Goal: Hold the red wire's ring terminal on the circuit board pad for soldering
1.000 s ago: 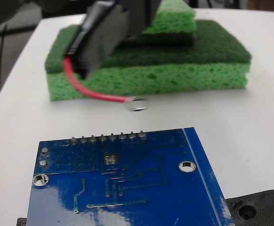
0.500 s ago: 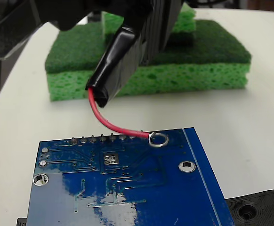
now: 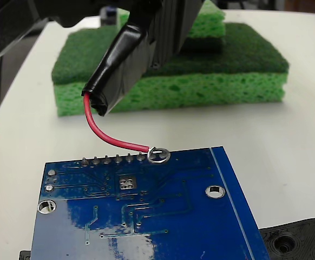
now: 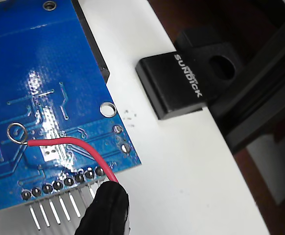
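Board edge fills the near part of the fixed view: the blue circuit board point(image 3: 146, 211) lies flat on the white surface point(image 3: 287, 141), with a black plastic part with holes point(image 3: 301, 241) just beside its near right corner. On the board, the pad point(image 3: 126, 183) shows as a small silvery square with four dark holes, a little nearer than the row of grey solder pins point(image 3: 118, 159) along the far edge. The ring terminal point(image 3: 157, 155) sits at that far edge, by the right end of the pin row, to the right of the pad and apart from it; whether it touches the board I cannot tell. From it the red wire point(image 3: 106, 135) curves up and left into the black-taped tip of one finger of the hand point(image 3: 163, 27), whose other jaw stands open away from it. Behind them lie stacked green sponges point(image 3: 222, 70).

In the wrist view the ring hangs over the board's traces, and a black block point(image 4: 174, 83) lettered in white lies on the surface beside the board.
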